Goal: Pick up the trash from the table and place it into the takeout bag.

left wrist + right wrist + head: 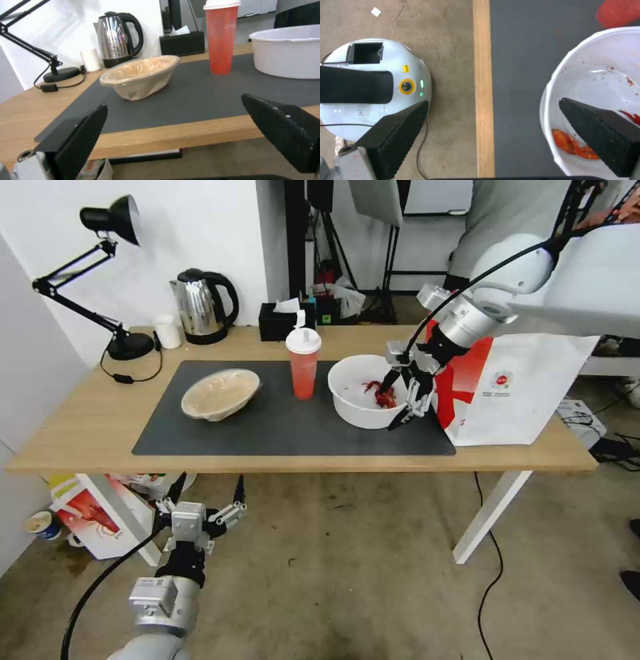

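Your right gripper [402,393] hangs over the white bowl [363,392], fingers spread, one above the inside and one outside its near-right wall. Expect the bowl to be light, thin and a bit slick; take it by the rim. It sits on the mat [280,430] beside the bag [527,387], holding red scraps [380,393]. Your left gripper [203,500] waits in front of the table [87,427], fingers spread.

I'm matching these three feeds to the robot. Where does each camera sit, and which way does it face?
Head: high, facing down at table; both arms show.
Left wrist: in front of table edge, facing across beige bowl; open left gripper.
Right wrist: above white bowl, looking straight down; open right gripper, robot's base.
Shared: white bowl, red cup.
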### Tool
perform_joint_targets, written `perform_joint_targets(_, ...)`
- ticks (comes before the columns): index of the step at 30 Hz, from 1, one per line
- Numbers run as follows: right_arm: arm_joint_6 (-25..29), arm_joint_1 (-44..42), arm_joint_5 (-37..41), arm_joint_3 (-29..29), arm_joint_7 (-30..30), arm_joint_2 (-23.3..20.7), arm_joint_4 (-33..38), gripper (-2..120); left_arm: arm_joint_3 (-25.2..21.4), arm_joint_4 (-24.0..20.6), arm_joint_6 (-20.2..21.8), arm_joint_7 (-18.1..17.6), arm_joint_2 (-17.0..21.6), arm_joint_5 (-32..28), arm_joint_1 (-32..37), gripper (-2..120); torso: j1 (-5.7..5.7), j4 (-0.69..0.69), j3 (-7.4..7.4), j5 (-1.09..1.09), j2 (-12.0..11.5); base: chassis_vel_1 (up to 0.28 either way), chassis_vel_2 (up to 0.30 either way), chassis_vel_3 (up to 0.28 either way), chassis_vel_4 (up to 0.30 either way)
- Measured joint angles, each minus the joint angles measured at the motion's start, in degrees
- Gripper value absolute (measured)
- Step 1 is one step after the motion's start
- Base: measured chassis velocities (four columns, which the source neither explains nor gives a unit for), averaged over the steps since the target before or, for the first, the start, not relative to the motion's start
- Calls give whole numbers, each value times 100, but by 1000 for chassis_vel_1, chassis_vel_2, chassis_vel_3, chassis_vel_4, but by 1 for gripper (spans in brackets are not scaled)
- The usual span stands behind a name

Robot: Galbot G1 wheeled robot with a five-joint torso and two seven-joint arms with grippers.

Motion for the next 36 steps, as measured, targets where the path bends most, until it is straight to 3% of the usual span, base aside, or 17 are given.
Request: perform_joint_targets(36,43,-1031,-466,669,-216,-347,-979,100,0,0,0,0,0,0,0,100,0,0,0,1,0,0,0,0,0)
